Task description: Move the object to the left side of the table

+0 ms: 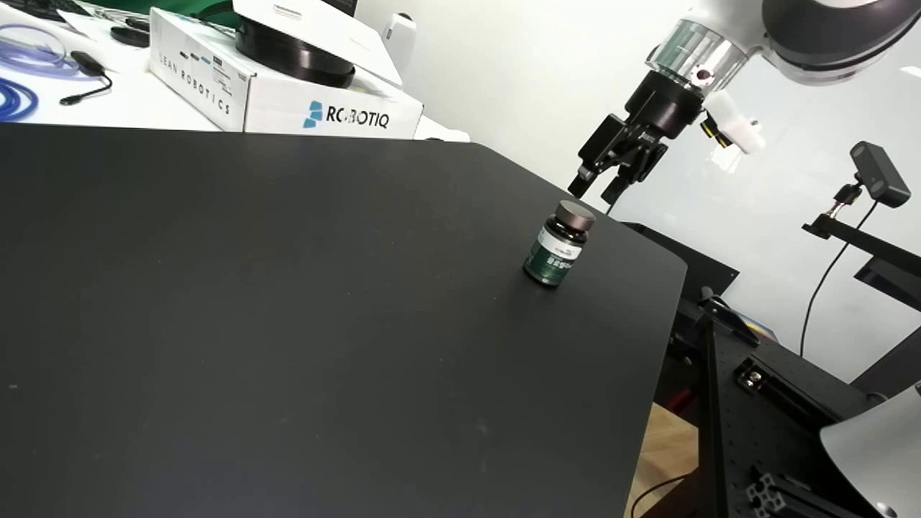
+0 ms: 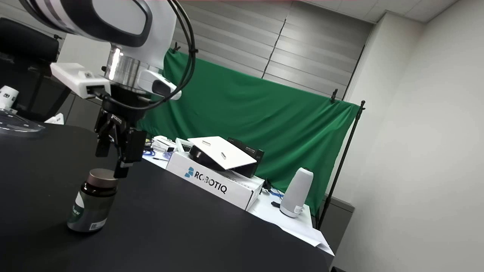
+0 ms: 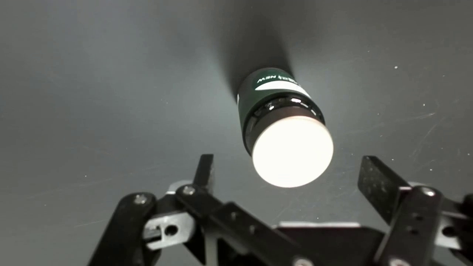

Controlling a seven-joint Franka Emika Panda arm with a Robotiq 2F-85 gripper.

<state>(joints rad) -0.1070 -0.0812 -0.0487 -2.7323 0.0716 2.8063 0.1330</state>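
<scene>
The object is a small dark bottle with a green-and-white label. It stands upright on the black table (image 1: 288, 309), near the table's right edge in an exterior view (image 1: 555, 248). The bottle also shows in an exterior view (image 2: 92, 207) at lower left. My gripper (image 1: 596, 191) is open and empty, just above the cap and apart from it. In an exterior view the gripper (image 2: 112, 163) has one fingertip close beside the cap. In the wrist view the bottle (image 3: 277, 96) lies ahead of the open gripper (image 3: 288, 159), its glare-white cap in line with the gap between the fingers.
A white Robotiq box (image 1: 331, 111) with a black item and white panel on top stands beyond the table's far edge. It also shows in an exterior view (image 2: 204, 181). A mounted camera (image 1: 879, 173) is off the table's right side. A clear plastic item (image 2: 19, 124) rests at the table's edge.
</scene>
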